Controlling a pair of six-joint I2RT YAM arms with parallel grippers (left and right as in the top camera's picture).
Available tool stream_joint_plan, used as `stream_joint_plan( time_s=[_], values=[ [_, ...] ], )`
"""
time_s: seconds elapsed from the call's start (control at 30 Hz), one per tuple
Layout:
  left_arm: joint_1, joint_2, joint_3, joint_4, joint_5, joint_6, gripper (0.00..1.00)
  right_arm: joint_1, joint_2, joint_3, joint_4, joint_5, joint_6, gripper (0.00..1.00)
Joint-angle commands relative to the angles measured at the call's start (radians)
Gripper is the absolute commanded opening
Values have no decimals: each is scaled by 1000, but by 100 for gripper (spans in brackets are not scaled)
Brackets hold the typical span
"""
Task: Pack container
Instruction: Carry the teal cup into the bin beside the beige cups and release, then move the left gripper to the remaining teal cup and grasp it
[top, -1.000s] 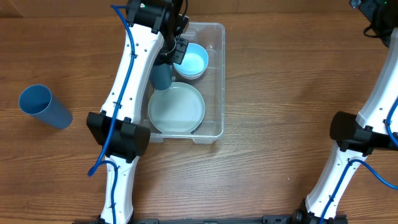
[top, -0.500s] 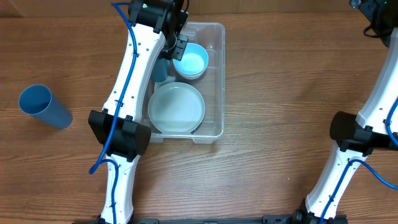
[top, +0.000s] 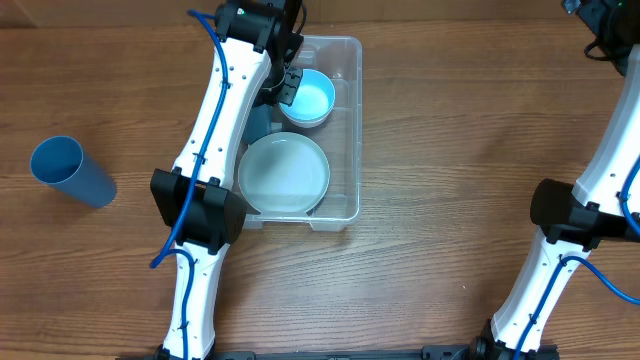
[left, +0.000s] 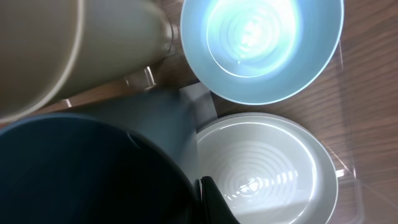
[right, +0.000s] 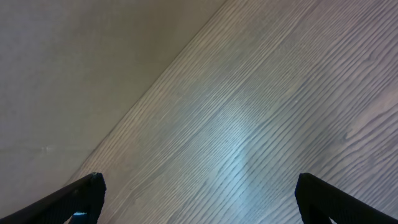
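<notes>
The container (top: 346, 140) sits on the desk (top: 450, 150), left tool (top: 286, 88) above it.
It holds bowl (top: 308, 98), plate (top: 284, 173) and dark cup (top: 258, 126); left tool closed, right tool (right: 199, 190) spread wide.

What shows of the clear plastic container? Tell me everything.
The container is a clear rectangular plastic bin with a rounded rim, upright on the wooden table. Inside sit a light blue bowl at the far end, a pale plate nearer, and a dark blue cup by its left wall, partly under the left arm.
</notes>
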Motion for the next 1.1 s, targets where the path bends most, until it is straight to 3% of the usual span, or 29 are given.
stream_joint_plan(
  time_s=[0.0,0.07,0.33,0.57,0.7,0.93,1.07],
  values=[
    [5,7,-2,4,15,13,25,1,-8,6,2,3,-4,100],
    [5,7,-1,10,14,13,33,1,-8,6,2,3,-4,100],
    [5,0,56,20,14,15,34,1,-8,6,2,3,-4,100],
    [5,-62,272,-96,15,16,36,1,-8,6,2,3,-4,100],
    [8,-191,276,-95,13,12,46,1,-8,6,2,3,-4,100],
    [86,-435,254,-96,-32,5,52,1,-8,6,2,3,-4,100],
    [177,-609,63,-96,-114,4,52,1,-8,6,2,3,-4,100]
  ],
)
